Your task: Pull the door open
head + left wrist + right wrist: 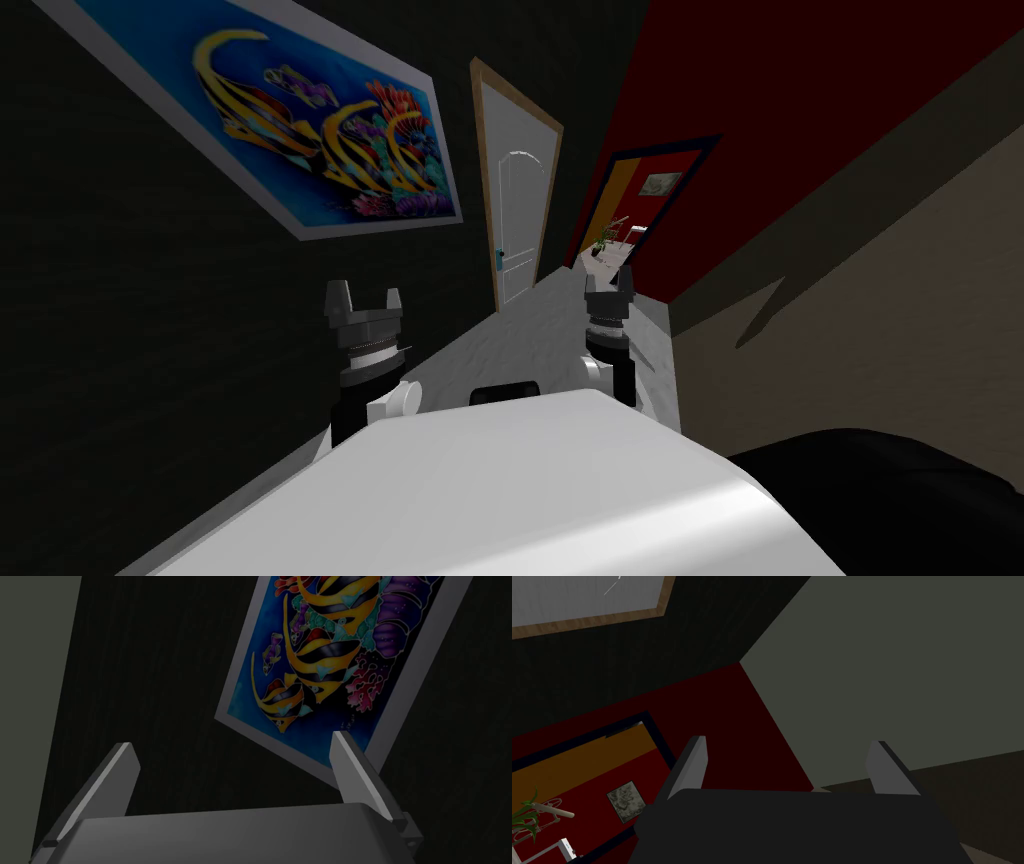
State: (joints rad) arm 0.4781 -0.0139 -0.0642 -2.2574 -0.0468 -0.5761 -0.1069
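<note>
- White panelled door (515,215) looks shut in wooden frame (478,150), at far end of corridor floor (530,330), in dark wall beyond fish painting (330,120)
- Small blue handle (499,257) low at door's left edge
- Left gripper (364,296) and right gripper (609,284) both held forward along corridor, fingers spread wide, nothing between them; probably ready pose for approach
- Door well apart from both grippers
- My judgement: go nearer first, then reach for handle, which lies near middle of head view
</note>
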